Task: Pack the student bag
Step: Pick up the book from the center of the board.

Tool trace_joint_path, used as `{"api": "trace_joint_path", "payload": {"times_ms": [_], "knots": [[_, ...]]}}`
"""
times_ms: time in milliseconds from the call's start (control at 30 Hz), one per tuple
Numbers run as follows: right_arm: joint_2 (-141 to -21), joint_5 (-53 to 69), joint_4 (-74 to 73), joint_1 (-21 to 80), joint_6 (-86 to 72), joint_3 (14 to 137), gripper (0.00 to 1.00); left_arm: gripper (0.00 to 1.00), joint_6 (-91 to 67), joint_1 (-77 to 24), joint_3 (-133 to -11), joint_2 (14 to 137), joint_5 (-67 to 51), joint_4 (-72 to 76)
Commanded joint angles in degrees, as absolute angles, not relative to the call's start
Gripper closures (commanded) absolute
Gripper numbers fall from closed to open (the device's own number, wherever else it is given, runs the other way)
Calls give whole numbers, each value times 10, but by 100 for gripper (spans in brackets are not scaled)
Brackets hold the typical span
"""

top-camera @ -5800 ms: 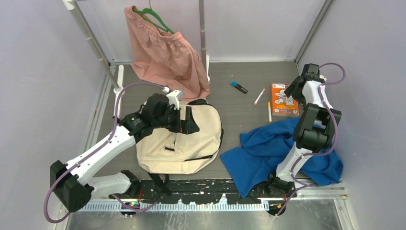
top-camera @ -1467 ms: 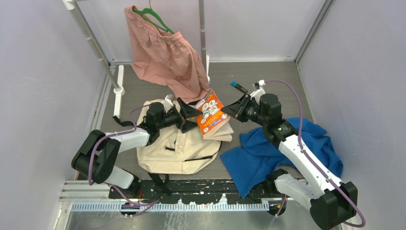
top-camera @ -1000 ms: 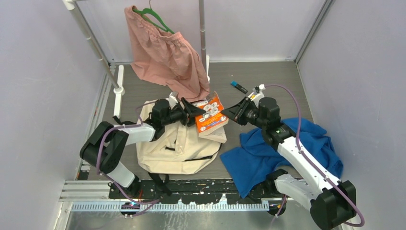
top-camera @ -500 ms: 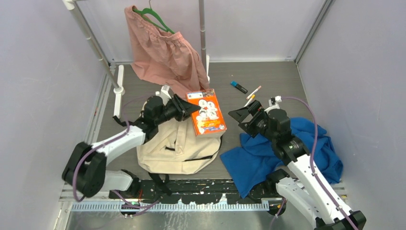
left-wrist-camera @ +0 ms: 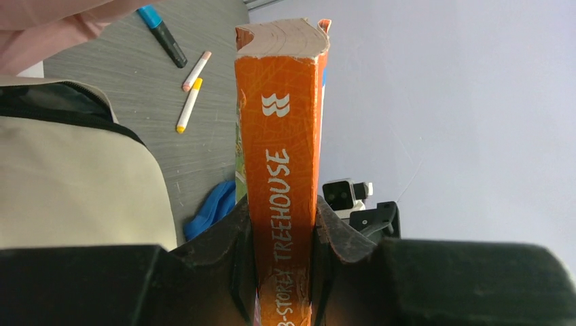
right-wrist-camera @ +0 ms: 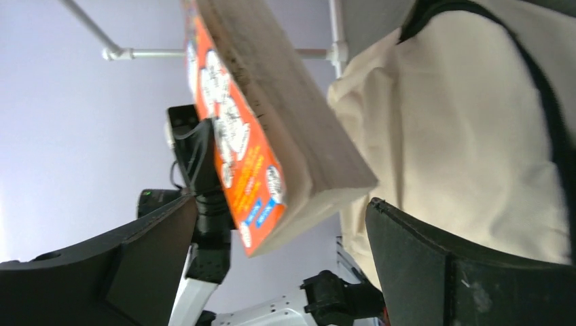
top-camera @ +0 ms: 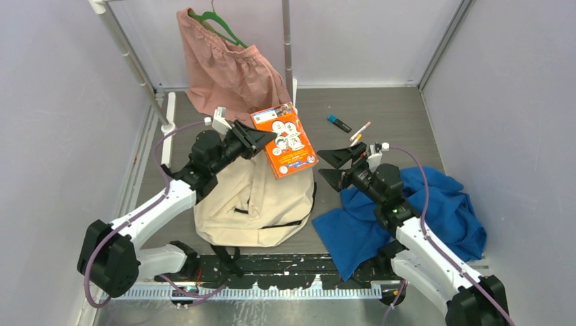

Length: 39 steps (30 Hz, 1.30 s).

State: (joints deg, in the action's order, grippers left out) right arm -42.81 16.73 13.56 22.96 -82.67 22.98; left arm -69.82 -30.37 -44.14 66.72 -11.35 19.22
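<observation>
Left claw (top-camera: 260, 139): clamps thick orange book (top-camera: 285, 141)
Right claw (top-camera: 331, 167): wide open, empty
Cream fabric backpack (top-camera: 251, 204): probably floppy; grip rim beneath left claw

Above student bag (top-camera: 255, 204), book (top-camera: 284, 139) blocks space; pink garment (top-camera: 231, 75) hangs just behind.

Book spine (left-wrist-camera: 282, 176): "-STOREY TREEHOUSE", white capitals on orange, beginning hidden.
Spine logo (left-wrist-camera: 275, 105): white wave mark, wordless.
Front cover (top-camera: 285, 139): print unreadable.
</observation>
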Motion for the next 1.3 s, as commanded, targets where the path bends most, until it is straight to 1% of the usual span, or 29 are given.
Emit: {"api": "trace_joint_path", "payload": {"times_ms": [0,200,367,633,867,1033,1167,1267], "knots": [[-459,189,321,238,-882,219,0,100,-733,-308,-453,673,-110,298],[-509,220,383,257,-886,231,0,100,-746,-316,-459,674,-97,317],[-516,207,377,280,-871,228,0,100,-761,-324,-466,668,-83,336],[-519,205,358,286,-849,234,0,100,-775,-329,-485,659,-74,351],[-561,202,418,300,-853,238,0,100,-781,-338,-477,658,-65,361],[-608,190,490,327,-861,236,0,100,-788,-340,-474,661,-67,371],[-613,169,537,329,-864,230,0,100,-782,-344,-462,658,-71,372],[-600,154,554,329,-866,226,0,100,-783,-351,-429,647,-57,379]]}}
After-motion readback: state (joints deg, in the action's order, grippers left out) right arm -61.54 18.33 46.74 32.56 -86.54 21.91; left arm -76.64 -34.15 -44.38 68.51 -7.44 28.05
